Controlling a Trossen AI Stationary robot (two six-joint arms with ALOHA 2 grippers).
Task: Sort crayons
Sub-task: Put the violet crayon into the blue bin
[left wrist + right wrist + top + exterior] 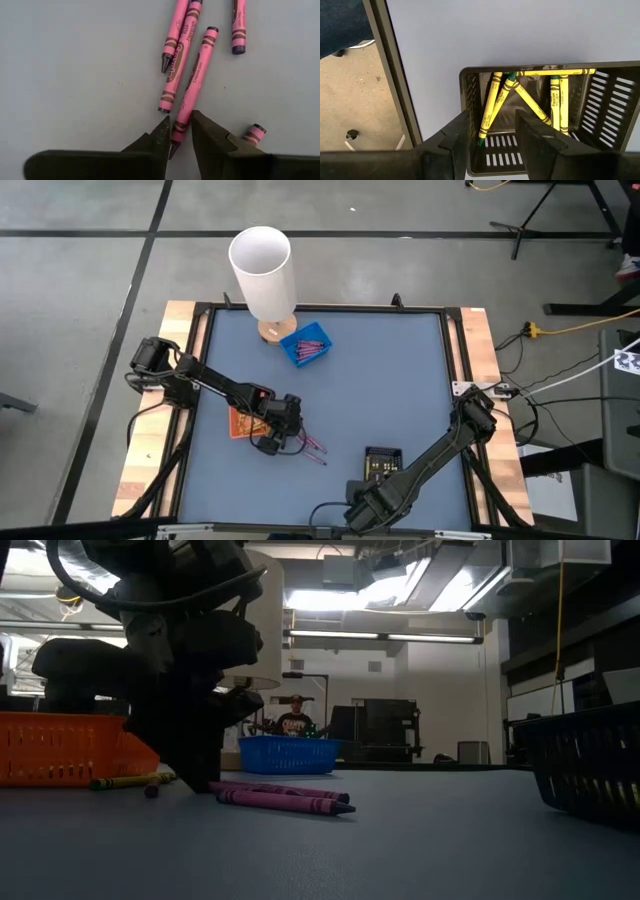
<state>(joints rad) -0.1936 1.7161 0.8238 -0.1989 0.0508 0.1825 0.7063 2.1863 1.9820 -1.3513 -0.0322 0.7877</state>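
the left gripper [179, 131] is lowered to the blue-grey table mat [400, 380], just beside the small orange slatted tray [240, 422], on the side of that tray nearer the black tray. its two dark fingers [155, 140] are parted narrowly, and one pink paper-wrapped crayon [192, 87] is seen lying flat between the tips; whether the pads touch it cannot be told. four further pink crayons [176, 55] are noted loose on the mat close by, one of them half hidden behind a finger. a yellow crayon [125, 781] is seen lying on the mat against the orange tray. the small blue plastic tray [306, 345], farther from the orange tray and near a tall white cylinder [263, 272], is found holding purple-pink crayons [308, 346]. the right gripper [492, 132] is held open above the small black slatted tray [615, 107], well apart from the orange tray, and several yellow crayons [559, 100] are recorded inside it. a person [294, 718] is visible in the room behind.
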